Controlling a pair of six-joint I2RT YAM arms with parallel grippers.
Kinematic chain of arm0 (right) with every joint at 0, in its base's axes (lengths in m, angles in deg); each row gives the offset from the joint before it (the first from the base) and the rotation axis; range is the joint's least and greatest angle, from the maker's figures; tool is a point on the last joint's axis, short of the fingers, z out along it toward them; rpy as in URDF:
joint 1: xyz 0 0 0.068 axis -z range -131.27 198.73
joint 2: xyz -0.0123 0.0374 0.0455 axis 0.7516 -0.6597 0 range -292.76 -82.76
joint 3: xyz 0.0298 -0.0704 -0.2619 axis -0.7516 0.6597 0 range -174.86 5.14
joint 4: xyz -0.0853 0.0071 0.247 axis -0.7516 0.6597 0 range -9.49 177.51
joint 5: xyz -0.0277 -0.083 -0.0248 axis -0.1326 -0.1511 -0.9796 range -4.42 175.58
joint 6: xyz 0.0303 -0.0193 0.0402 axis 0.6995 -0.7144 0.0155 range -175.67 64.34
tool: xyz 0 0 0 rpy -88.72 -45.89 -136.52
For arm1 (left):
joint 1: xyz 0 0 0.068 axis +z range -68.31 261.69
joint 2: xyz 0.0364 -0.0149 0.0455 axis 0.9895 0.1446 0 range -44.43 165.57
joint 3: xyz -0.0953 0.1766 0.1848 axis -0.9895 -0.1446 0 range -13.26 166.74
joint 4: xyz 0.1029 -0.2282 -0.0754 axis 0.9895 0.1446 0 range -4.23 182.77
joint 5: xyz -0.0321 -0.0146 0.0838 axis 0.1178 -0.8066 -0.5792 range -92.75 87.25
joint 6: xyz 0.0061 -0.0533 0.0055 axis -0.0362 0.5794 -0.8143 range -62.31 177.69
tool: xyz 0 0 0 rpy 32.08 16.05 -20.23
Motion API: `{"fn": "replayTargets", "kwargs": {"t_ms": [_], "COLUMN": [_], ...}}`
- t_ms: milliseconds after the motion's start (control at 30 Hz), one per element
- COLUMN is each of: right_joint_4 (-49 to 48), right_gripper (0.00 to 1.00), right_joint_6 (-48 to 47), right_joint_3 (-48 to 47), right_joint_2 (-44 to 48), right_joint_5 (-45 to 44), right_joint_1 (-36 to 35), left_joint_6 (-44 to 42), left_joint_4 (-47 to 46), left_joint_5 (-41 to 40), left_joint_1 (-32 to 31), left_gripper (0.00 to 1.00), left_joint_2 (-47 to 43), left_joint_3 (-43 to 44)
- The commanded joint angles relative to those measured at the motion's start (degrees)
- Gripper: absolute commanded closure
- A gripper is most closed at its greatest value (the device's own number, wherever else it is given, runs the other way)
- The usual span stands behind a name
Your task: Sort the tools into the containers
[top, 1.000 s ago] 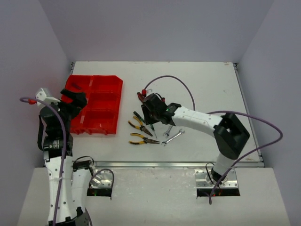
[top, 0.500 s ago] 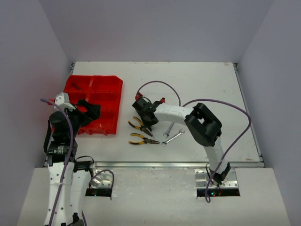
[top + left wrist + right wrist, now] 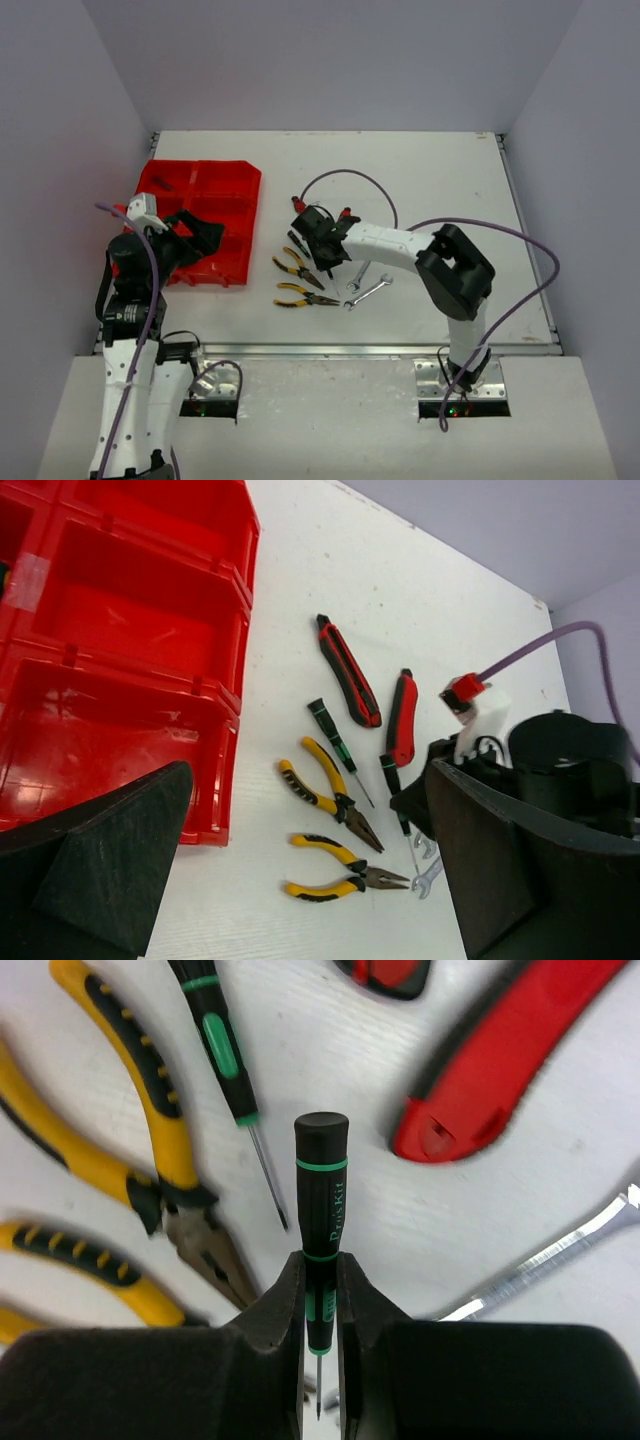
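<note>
Beside the pliers (image 3: 165,1135), right tool (image 3: 320,1272) pinching a green-banded screwdriver (image 3: 321,1195), left tool (image 3: 310,870) spread wide near red tray (image 3: 130,670).

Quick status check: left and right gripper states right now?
Left gripper: open, holding nothing.
Right gripper: closed on a black screwdriver with green bands.

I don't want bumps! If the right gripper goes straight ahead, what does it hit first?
Probably bare table, between the loose screwdriver and the knife, though depth is unclear. The held screwdriver in the right gripper would touch first.
</note>
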Motion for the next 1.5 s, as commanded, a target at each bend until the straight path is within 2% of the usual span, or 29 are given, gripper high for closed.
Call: {"fn": "replayTargets", "kwargs": {"t_ms": [0,100,133,167,267,333,467,533,600,800,1000,1133,1167,1233,1300,1333,1367,1433,1467], "right_joint_4": [-3.41,-6.98,-11.12,-16.16,-32.1,-38.95,-40.84,-41.62,-41.9,-41.91,-44.86,-44.01,-43.88,-43.6,-42.93,-42.84,-41.9,-38.23,-35.84], "right_gripper": [0.95,0.97,0.98,0.99,0.98,0.98,0.97,0.97,0.97,0.96,0.96,0.95,0.95,0.93,0.84,0.73,0.51,0.02,0.01], "right_joint_6": [-2.97,-5.11,-6.98,-8.73,-9.21,-7.01,-5.47,-4.69,-4.52,-3.28,-1.47,-1.18,-1.23,-1.29,-1.38,-1.56,-1.77,-2.35,-3.06], "right_joint_3": [3.44,7.26,10.48,13.73,21.82,25.48,24.85,24.71,24.36,21.33,19.86,18.74,18.8,18.98,19.12,19.16,19.41,20.32,20.47], "right_joint_2": [12.73,17.39,20.71,22.36,30.78,35.69,36.89,37.03,37.02,34.91,33.97,32.76,32.52,32.21,32.0,32.17,32.63,33.89,34.6], "right_joint_5": [-1.44,5.03,8.39,15.5,34.3,39.37,44.13,43.84,43.63,46.23,49.16,48.26,47.29,45.74,43.85,43.72,42.67,38.7,36.44], "right_joint_1": [-0.05,-0.13,-0.22,-0.23,-0.19,-0.23,-0.48,-0.58,-0.58,-0.58,-0.67,-0.67,-0.67,-0.67,-0.67,-0.67,-0.65,-0.58,-0.57], "left_joint_6": [1.12,5.54,9.6,13.96,23.41,26.63,27.57,27.37,27.24,28.56,27.33,27.26,27.13,26.89,24.55,23.71,22.17,18.23,17.98], "left_joint_4": [-4.87,-10.8,-15.96,-21.32,-34.59,-38.55,-41.29,-41.62,-41.65,-46.46,-47.86,-48.7,-48.37,-47.51,-40.44,-37.07,-30.56,-14.03,-12.77], "left_joint_5": [7.95,16.14,21.27,25.07,29.8,29.55,25.52,24.15,23.72,24.75,23.63,23.13,22.92,22.11,16.12,14.86,10.88,-3.98,-10.0], "left_joint_1": [-0.43,-0.43,-0.43,-0.49,-2.55,-4.8,-12.24,-14.63,-15.89,-19.18,-22.75,-23.94,-24.1,-24.16,-24.16,-24.16,-24.07,-23.66,-23.21], "left_gripper": [0.0,0.0,0.0,0.0,0.0,0.0,0.05,0.15,0.22,0.3,0.61,0.96,1.0,1.0,1.0,1.0,1.0,1.0,1.0], "left_joint_2": [3.17,3.59,3.91,4.3,5.56,6.49,7.06,7.77,8.23,9.36,10.71,11.66,11.44,10.86,10.14,10.01,10.93,14.44,16.09], "left_joint_3": [-0.32,-4.15,-5.55,-7.84,-14.0,-14.83,-14.43,-14.22,-14.3,-15.74,-15.45,-15.34,-14.98,-14.31,-11.26,-10.71,-8.6,-0.79,2.03]}}
